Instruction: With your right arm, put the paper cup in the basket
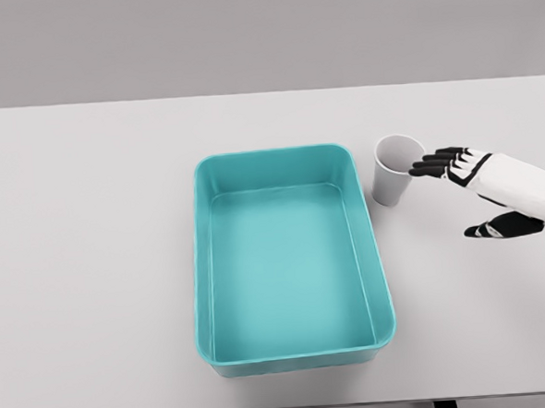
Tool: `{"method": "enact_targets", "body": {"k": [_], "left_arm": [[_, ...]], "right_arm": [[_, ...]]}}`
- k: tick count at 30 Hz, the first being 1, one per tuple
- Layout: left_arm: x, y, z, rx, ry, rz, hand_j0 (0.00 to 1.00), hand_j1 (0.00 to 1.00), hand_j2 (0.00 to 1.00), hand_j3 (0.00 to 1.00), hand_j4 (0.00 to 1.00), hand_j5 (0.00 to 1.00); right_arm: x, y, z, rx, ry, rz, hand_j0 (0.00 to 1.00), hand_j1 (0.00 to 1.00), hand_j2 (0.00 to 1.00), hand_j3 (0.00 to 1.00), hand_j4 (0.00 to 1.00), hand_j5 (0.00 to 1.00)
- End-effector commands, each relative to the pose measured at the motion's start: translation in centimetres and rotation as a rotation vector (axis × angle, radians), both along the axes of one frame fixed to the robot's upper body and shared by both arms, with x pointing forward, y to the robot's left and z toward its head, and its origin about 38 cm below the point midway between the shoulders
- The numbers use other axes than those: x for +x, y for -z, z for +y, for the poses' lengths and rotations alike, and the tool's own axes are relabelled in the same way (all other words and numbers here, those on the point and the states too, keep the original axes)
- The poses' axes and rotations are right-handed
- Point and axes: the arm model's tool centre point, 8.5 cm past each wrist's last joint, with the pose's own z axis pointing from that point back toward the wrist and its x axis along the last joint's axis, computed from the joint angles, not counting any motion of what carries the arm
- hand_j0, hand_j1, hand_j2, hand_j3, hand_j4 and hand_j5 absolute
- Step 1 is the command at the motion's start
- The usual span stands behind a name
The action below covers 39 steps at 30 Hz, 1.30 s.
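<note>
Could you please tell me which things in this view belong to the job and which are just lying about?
Belong to the job:
cup, upright beside the basket
basket, teal
right hand, fingers open, next to the cup

Lying about:
nothing; only the table under them

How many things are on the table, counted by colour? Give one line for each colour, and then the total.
Teal: 1, the basket
White: 1, the paper cup, upright to the right of the basket
Total: 2

The right hand, open beside the cup, is not counted.
</note>
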Motion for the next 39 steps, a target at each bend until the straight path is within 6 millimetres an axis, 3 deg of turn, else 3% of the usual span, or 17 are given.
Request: {"method": "enact_targets", "body": {"k": [1,8,10,12,13,17,21,24,27,31,39], "left_arm": [[0.0,0.0,0.0,0.000,0.000,0.000,1.00,1.00,1.00,1.00,1.00,1.00],[0.0,0.0,0.0,-0.001,0.001,0.002,1.00,1.00,1.00,1.00,1.00,1.00],[0.0,0.0,0.0,-0.001,-0.001,0.000,1.00,1.00,1.00,1.00,1.00,1.00],[0.0,0.0,0.0,0.000,0.000,0.000,1.00,1.00,1.00,1.00,1.00,1.00],[-0.1,0.0,0.0,0.000,-0.001,0.001,1.00,1.00,1.00,1.00,1.00,1.00],[0.0,0.0,0.0,0.000,0.000,0.000,1.00,1.00,1.00,1.00,1.00,1.00],[0.0,0.0,0.0,0.000,0.001,0.000,1.00,1.00,1.00,1.00,1.00,1.00],[-0.1,0.0,0.0,0.000,-0.001,0.001,1.00,1.00,1.00,1.00,1.00,1.00],[0.0,0.0,0.0,0.000,0.001,0.000,1.00,1.00,1.00,1.00,1.00,1.00],[0.0,0.0,0.0,0.000,0.000,0.000,1.00,1.00,1.00,1.00,1.00,1.00],[0.0,0.0,0.0,-0.001,-0.001,0.000,1.00,1.00,1.00,1.00,1.00,1.00]], "right_arm": [[0.0,-0.4,-0.3,0.004,0.009,-0.008,1.00,1.00,1.00,1.00,1.00,1.00],[0.2,-2.1,-1.8,0.150,0.114,-0.117,1.00,1.00,1.00,1.00,1.00,1.00],[0.3,-1.6,-1.5,0.268,0.084,-0.054,1.00,1.00,1.00,1.00,1.00,1.00],[1.7,-1.2,-3.0,0.468,0.166,0.083,1.00,1.00,1.00,1.00,1.00,1.00],[2.4,-0.4,-3.9,0.517,0.218,0.139,1.00,1.00,1.00,1.00,1.00,1.00],[5.9,2.1,-3.2,0.559,0.313,0.330,1.00,1.00,1.00,1.00,1.00,1.00],[7.8,5.4,-3.6,0.587,0.371,0.420,1.00,1.00,1.00,1.00,1.00,1.00],[7.8,5.6,-4.1,0.732,0.358,0.453,1.00,1.00,1.00,1.00,1.00,1.00],[7.8,5.7,-4.2,0.755,0.355,0.462,1.00,1.00,1.00,1.00,1.00,1.00],[8.1,7.8,-3.1,0.906,0.343,0.525,1.00,1.00,1.00,1.00,1.00,1.00],[7.9,11.2,-1.5,0.933,0.364,0.611,1.00,1.00,1.00,1.00,1.00,1.00]]}}
